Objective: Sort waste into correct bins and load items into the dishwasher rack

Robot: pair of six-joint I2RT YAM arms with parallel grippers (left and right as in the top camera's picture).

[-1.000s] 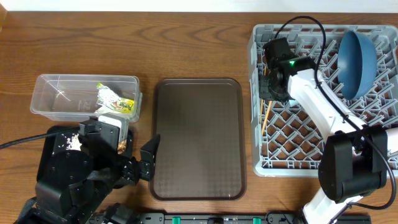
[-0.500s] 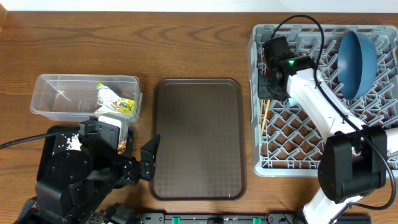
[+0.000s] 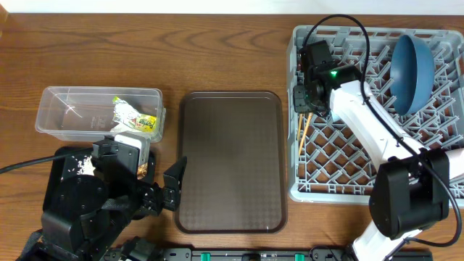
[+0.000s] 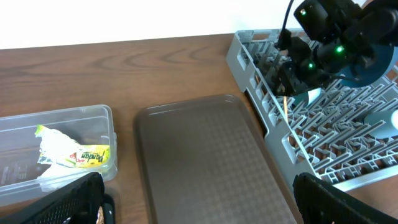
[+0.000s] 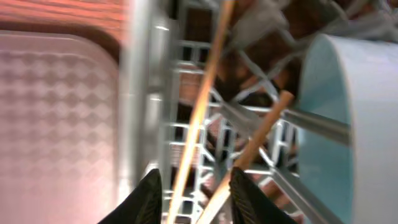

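**Operator:** Where do the jaws stand?

**Inspector:** Your right gripper (image 5: 196,196) is down inside the dishwasher rack (image 3: 297,192), close against its left wall. Its jaws are parted. The two chopsticks (image 3: 301,134) run between them with a gap showing, so nothing is clenched. Your left gripper (image 4: 199,208) hangs with its jaws spread wide over the near-left worktop (image 3: 217,51), grasping nothing.

**Operator:** What room do I have?

**Inspector:** Little at the rack. Its left wall lies just beside the right edge of the brown serving tray (image 3: 230,159), with only a narrow strip of wood between them. Open wood runs along the far edge of the worktop. The blue bowl (image 3: 415,65) stands on edge among the pegs at the far right, well apart from your right gripper. The light-blue cup (image 5: 348,143) sits just beside the chopsticks. The clear tub (image 3: 58,116) lies far left and holds the green-yellow wrapper (image 3: 134,116).

**Operator:** What is hidden?

**Inspector:** The right wrist view is smeared by motion, so I cannot tell whether either stick touches a finger. The overhead view cuts off the rack's right side. Your left arm covers most of the black tray (image 3: 65,156); only its far edge and some white rice grains (image 3: 78,167) show. The left wrist view cuts off the tub's left end.
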